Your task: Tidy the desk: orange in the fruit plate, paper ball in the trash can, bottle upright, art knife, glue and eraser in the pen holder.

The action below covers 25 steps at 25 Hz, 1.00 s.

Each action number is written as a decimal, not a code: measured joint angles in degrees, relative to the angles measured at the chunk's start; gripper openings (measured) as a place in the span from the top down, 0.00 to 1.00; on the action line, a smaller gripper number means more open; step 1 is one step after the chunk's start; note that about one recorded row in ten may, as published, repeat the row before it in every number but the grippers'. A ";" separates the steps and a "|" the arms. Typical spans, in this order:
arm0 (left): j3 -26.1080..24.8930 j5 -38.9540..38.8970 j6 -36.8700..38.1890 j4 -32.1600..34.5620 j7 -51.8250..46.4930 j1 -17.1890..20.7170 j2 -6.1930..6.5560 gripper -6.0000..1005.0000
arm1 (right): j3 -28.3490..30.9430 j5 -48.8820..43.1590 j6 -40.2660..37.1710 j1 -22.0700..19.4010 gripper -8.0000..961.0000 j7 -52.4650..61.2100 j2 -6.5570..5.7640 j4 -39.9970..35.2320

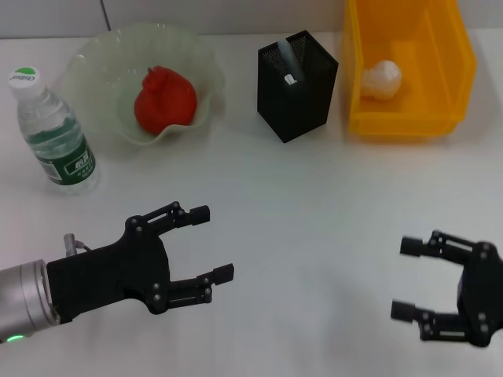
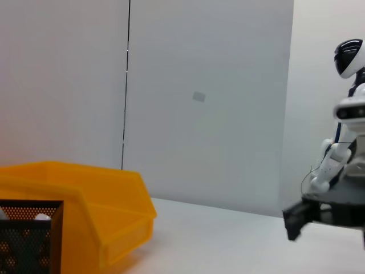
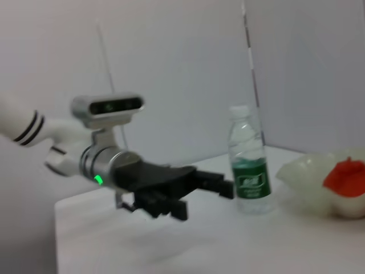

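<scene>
The orange (image 1: pixel 163 100) lies in the pale-green fruit plate (image 1: pixel 94 63) at the back left; the right wrist view also shows the orange (image 3: pixel 344 176) in the fruit plate (image 3: pixel 302 174). The bottle (image 1: pixel 53 132) stands upright left of the plate, and the bottle (image 3: pixel 248 160) appears upright in the right wrist view too. The paper ball (image 1: pixel 382 79) rests inside the yellow trash can (image 1: pixel 409 122). The black mesh pen holder (image 1: pixel 297 90) holds a pale stick-like item. My left gripper (image 1: pixel 214 243) hangs open and empty over the near left of the desk. My right gripper (image 1: pixel 405 279) is open and empty at the near right.
The trash can (image 2: pixel 108 220) and pen holder (image 2: pixel 28 240) show in the left wrist view, with the right gripper's dark finger farther off. A white wall stands behind the desk.
</scene>
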 joint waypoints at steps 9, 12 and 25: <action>0.75 1.92 0.15 0.47 -3.72 -1.12 0.01 0.16 | -0.35 -2.32 -0.60 0.09 0.12 -2.04 0.10 1.74; 1.20 2.88 0.19 0.80 -5.14 -1.36 0.01 0.16 | -0.34 -2.35 -0.67 0.56 0.12 -2.05 0.11 2.26; 1.95 4.08 0.28 0.96 -7.08 -2.60 0.02 0.16 | -0.28 -2.06 -0.42 1.62 0.12 -2.27 0.12 2.62</action>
